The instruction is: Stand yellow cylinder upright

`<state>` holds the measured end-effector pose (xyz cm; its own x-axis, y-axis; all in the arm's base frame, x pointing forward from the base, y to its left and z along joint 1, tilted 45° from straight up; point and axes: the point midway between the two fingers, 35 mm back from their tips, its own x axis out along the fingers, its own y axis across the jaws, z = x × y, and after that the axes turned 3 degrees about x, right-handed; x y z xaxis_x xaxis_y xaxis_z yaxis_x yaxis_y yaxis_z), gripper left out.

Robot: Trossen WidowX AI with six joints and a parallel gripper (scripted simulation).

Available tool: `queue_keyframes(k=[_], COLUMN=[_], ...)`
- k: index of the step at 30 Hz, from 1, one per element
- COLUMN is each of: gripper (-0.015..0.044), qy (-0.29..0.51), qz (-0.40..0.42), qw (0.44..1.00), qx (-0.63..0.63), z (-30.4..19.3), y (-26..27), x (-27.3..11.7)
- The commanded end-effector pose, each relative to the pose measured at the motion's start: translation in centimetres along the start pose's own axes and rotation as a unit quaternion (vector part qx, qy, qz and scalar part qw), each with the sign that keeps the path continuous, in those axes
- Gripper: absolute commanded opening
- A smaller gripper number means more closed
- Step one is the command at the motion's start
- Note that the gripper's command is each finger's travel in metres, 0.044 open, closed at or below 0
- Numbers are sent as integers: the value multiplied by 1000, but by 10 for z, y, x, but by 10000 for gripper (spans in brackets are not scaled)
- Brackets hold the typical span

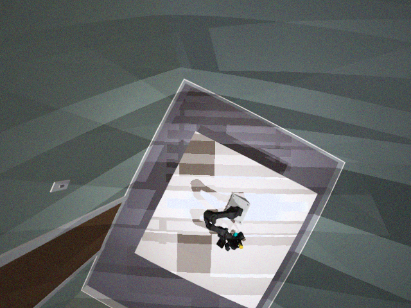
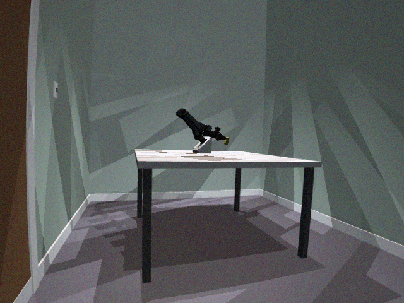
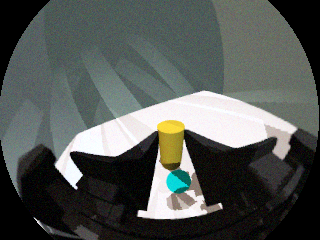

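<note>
The yellow tall cylinder [image 1: 241, 246] [image 2: 226, 141] [image 3: 171, 146] is held in the air above the table, close to upright with a slight tilt in the exterior view. My gripper [image 2: 225, 139] [image 3: 171, 134] is shut on it, one finger on each side near its upper part. The cyan circle [image 1: 236, 234] [image 3: 178, 181] lies flat on the table. In the wrist view it shows below the cylinder's lower end, between the fingers, partly in shadow. In the top view the arm covers part of it, and the fingertips are hard to make out.
The white table [image 1: 282, 212] [image 2: 261, 158] carries the arm's grey base [image 1: 243, 202] [image 2: 204, 148], which stands behind the circle. Brownish shadow patches cross the table top. The arm [image 1: 219, 228] [image 2: 192, 124] bends high over the table.
</note>
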<state>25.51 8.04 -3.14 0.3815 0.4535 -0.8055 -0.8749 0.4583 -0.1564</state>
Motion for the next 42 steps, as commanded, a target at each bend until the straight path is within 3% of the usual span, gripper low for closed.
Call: queue_keyframes(k=[1, 22, 42], gripper=[105, 105, 105], qy=[-14, -76, -77], qz=[-3, -37, -38], qw=[1000, 995, 995], qx=[-11, -57, -59], z=[1, 5, 1], y=[3, 4, 3], x=[-3, -17, -17])
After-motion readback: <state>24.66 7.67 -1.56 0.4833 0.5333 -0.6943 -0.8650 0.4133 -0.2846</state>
